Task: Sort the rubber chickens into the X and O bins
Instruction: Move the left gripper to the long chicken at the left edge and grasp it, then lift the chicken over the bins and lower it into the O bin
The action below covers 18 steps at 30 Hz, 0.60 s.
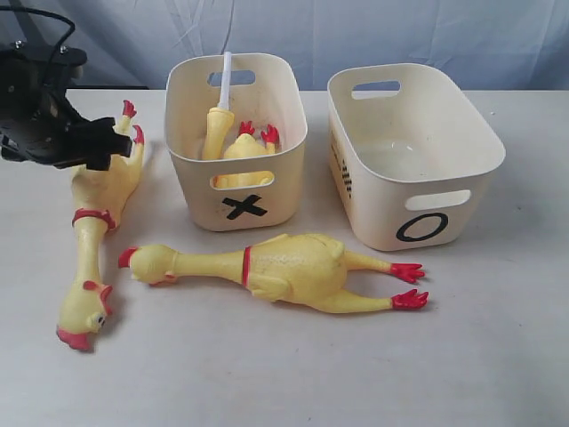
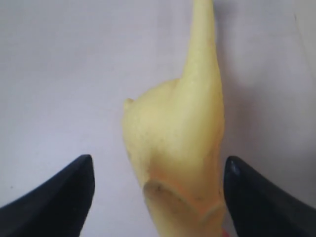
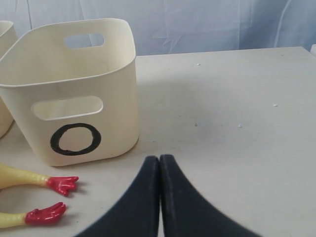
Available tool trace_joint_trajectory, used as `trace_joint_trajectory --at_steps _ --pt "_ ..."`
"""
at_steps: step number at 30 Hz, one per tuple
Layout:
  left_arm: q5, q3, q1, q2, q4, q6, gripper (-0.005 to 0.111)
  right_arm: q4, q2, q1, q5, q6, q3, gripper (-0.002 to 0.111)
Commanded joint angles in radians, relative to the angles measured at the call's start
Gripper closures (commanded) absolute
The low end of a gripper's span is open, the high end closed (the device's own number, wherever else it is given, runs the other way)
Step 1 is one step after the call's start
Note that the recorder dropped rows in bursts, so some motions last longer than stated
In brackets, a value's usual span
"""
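Note:
A long rubber chicken (image 1: 100,191) lies at the left, feet far, head (image 1: 82,322) near. My left gripper (image 1: 100,147) hovers over its body, open. In the left wrist view the yellow body (image 2: 177,143) sits between the spread fingers (image 2: 69,192), close to one of them. A big chicken (image 1: 289,267) lies in front of the bins, red feet (image 3: 60,183) toward the O bin (image 1: 418,178). The X bin (image 1: 244,191) holds a small chicken (image 1: 244,147) and a headpiece with a white tube (image 1: 224,89). My right gripper (image 3: 159,159) is shut and empty, beside the O bin (image 3: 74,98).
The O bin shows nothing inside it. Both bins stand side by side at the back of the pale table (image 1: 498,338). A blue-white curtain (image 1: 444,36) hangs behind the table. The right gripper is outside the exterior view.

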Motion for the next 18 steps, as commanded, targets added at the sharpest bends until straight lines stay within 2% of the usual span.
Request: trace_joint_trajectory --at_steps 1,7,10,14,18 --pt "0.005 0.001 0.000 0.059 -0.041 0.000 0.037 0.000 -0.006 0.003 -0.002 -0.002 0.002 0.108" --pt "0.003 0.001 0.000 0.146 -0.051 0.000 0.040 0.000 -0.006 0.003 -0.002 -0.002 0.002 0.108" --pt "0.007 0.001 0.000 0.181 -0.051 0.000 0.060 0.000 -0.006 0.003 -0.002 -0.002 0.002 0.108" --pt "0.014 0.001 0.000 0.210 -0.049 0.000 0.105 0.000 -0.006 0.003 -0.002 -0.002 0.002 0.108" --pt "0.071 0.001 0.000 0.203 0.032 0.001 0.107 0.000 -0.006 0.003 -0.002 -0.002 0.002 0.108"
